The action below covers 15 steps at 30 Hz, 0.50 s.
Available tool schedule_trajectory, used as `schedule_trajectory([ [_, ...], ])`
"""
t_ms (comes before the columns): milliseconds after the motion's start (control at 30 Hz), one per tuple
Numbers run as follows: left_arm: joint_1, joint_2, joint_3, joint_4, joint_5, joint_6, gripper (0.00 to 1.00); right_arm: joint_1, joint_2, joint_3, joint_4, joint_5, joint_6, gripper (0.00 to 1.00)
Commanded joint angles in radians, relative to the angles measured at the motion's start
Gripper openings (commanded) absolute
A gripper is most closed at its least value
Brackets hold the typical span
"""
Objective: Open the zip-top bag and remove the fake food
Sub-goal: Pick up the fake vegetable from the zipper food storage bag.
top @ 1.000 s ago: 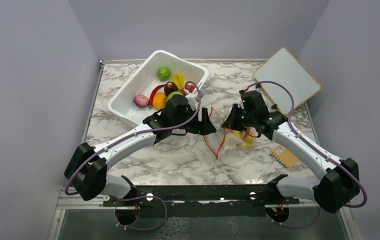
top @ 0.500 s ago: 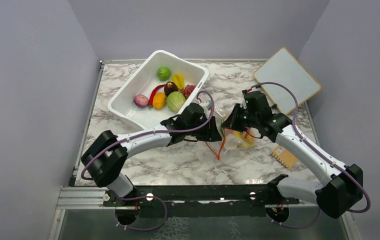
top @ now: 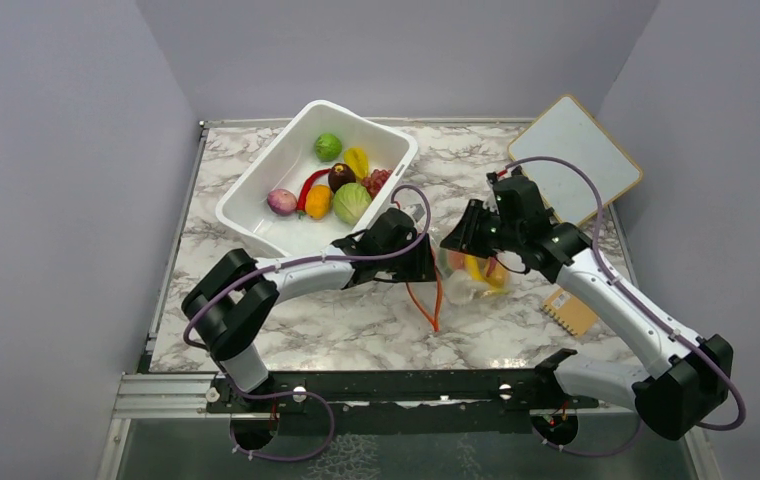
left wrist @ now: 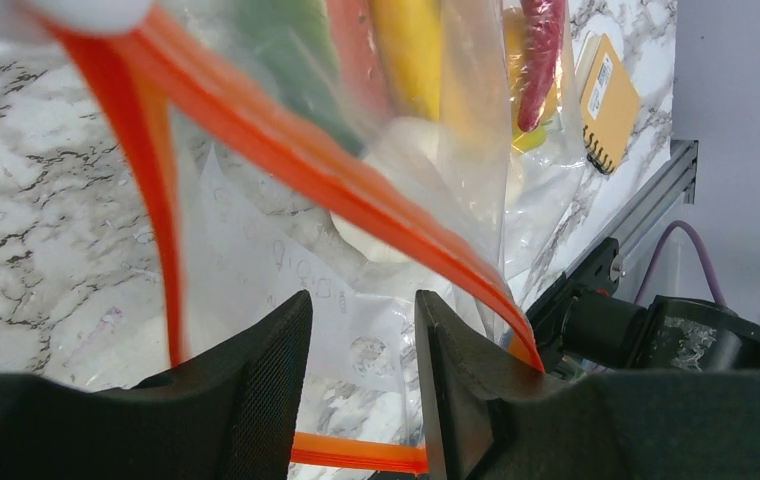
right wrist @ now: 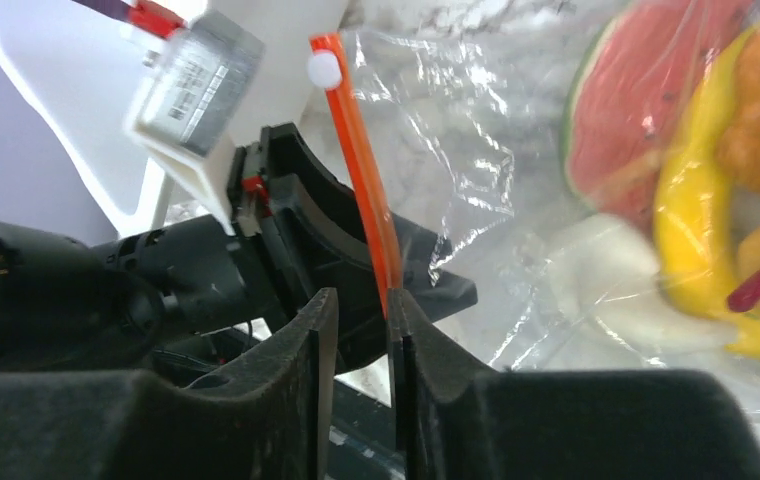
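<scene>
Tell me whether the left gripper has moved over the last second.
Yes. In the top view the left gripper has shifted slightly nearer the arm bases, away from the white tub; its wrist no longer covers the green cabbage.

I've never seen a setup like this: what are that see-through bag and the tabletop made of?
The zip-top bag looks like thin, glossy, clear plastic film: it crinkles, glints and shows the fake food inside. Its zip strip looks like stiffer orange plastic. The table is glossy with grey marble veining; real stone or printed laminate, I cannot tell.
</scene>
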Motion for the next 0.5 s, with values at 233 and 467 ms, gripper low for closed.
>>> schedule_trajectory([
  [233, -0.001, 0.029, -0.028, 0.070, 0.030, -0.015, 0.47, 0.003, -0.019, 0.093, -0.259, 0.409, -0.090, 0.38],
  [467, -0.001, 0.036, -0.051, 0.103, 0.052, -0.027, 0.51, -0.026, -0.016, -0.051, -0.216, 0.381, -0.043, 0.34],
])
